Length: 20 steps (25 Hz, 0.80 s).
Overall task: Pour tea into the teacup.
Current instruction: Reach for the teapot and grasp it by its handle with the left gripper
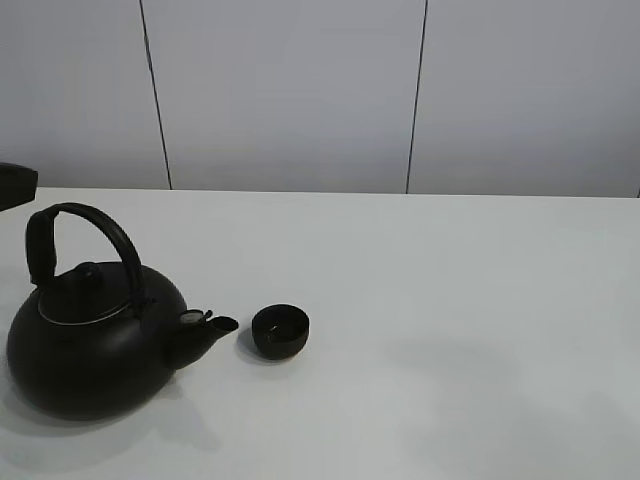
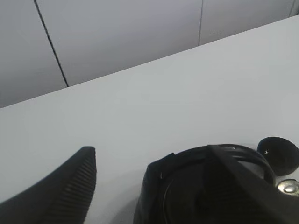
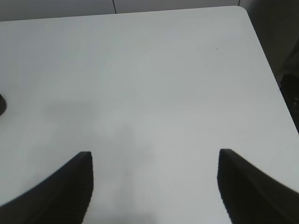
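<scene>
- The kettle (image 1: 95, 350) is being shown upright on the white table (image 1: 450, 280), at the left side in the high view. Its spout (image 1: 208, 328) is pointing toward the teacup (image 1: 280, 330).
- The teacup is being seen just beside the spout tip but apart from it, standing upright with its mouth upward. Whether any tea is lying in it cannot be told, and no stream is being seen.
- The left gripper (image 2: 149, 148) is being held with its jaws spread wide and nothing clamped. In the left wrist view the kettle's top is lying close beneath them.
- The right gripper (image 3: 155, 153) is being held with its jaws parted over bare table, nothing between them, well apart from the kettle.
- The kettle is being judged rigid and heavy, more so if filled. Its load is likely to be shifting as liquid moves, so a slow tilt is being called for.
- The arched handle (image 1: 105, 232) is being judged the place to take hold. A firm grip near its crown is being favoured, since a loose one may be letting the body swing.
- The matte surface is being judged less slippery than a glossy one.
- The teacup is being judged light, brittle and easily knocked by the spout, and its small mouth is leaving little margin for the pour.
</scene>
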Each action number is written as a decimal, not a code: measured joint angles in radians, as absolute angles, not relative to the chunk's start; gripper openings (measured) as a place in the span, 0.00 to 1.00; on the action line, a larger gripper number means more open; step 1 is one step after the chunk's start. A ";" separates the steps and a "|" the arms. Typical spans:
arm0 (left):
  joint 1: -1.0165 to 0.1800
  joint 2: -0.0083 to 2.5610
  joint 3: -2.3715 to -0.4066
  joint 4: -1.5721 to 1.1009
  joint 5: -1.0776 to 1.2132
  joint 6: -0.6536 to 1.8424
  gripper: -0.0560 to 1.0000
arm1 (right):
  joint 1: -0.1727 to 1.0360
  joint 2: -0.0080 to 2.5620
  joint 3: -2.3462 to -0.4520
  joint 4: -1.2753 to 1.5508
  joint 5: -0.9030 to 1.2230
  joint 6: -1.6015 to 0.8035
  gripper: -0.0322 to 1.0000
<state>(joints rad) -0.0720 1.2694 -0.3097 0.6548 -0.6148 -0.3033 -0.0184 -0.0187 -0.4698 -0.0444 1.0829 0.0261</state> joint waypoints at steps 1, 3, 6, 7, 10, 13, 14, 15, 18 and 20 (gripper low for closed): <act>-0.048 1.271 -0.297 0.693 -0.648 -0.322 0.50 | -0.018 -0.019 -0.470 -0.044 1.083 0.026 0.53; -0.004 1.272 -0.275 0.746 -0.683 -0.340 0.49 | -0.018 -0.019 -0.470 -0.044 1.083 0.026 0.53; 0.031 1.274 -0.270 0.769 -0.713 -0.349 0.49 | -0.018 -0.019 -0.470 -0.044 1.083 0.026 0.53; 0.037 1.281 -0.270 0.771 -0.727 -0.349 0.49 | -0.018 -0.019 -0.470 -0.044 1.083 0.026 0.53; 0.041 1.341 -0.270 0.774 -0.757 -0.351 0.49 | -0.018 -0.019 -0.470 -0.044 1.083 0.026 0.53; 0.042 1.448 -0.270 0.778 -0.814 -0.349 0.49 | -0.018 -0.019 -0.470 -0.044 1.083 0.026 0.53; 0.042 1.486 -0.270 0.778 -0.834 -0.343 0.49 | -0.018 -0.019 -0.470 -0.044 1.083 0.026 0.53; 0.042 1.516 -0.270 0.778 -0.851 -0.330 0.49 | -0.018 -0.019 -0.470 -0.044 1.083 0.026 0.53; 0.042 1.608 -0.270 0.751 -0.922 -0.269 0.49 | -0.018 -0.019 -0.470 -0.044 1.083 0.026 0.53; 0.042 1.651 -0.271 0.711 -0.976 -0.216 0.49 | -0.018 -0.019 -0.470 -0.044 1.083 0.026 0.53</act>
